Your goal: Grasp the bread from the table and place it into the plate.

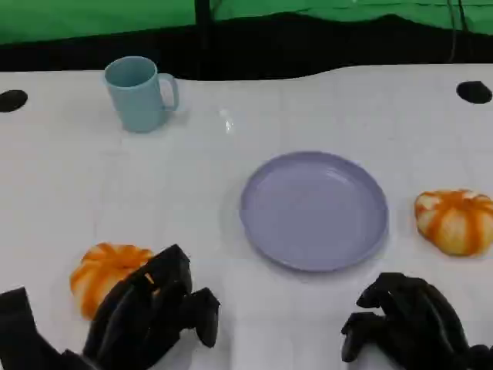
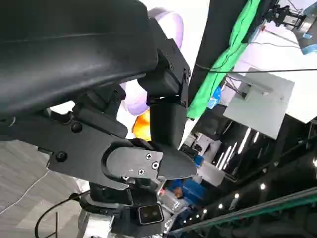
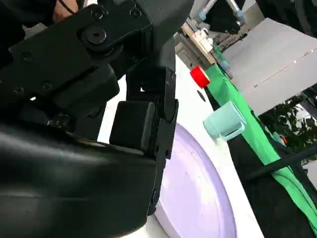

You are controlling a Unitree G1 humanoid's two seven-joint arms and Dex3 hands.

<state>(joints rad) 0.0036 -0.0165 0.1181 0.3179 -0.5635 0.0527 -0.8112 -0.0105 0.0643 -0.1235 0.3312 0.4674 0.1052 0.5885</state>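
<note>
Flanking the plate [image 1: 313, 210]: two breads, a mug [image 1: 139, 93] beyond.

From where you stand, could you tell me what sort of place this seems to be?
Probably a robotics lab or test bay, not a kitchen: a white table backed by a green screen, staged props such as a purple plate and bread, and ceiling strip lights over workbenches.

You get bright, even light on the white table [image 1: 323, 108], soft shadows under each hand, and blurred wrist-view foregrounds.
</note>
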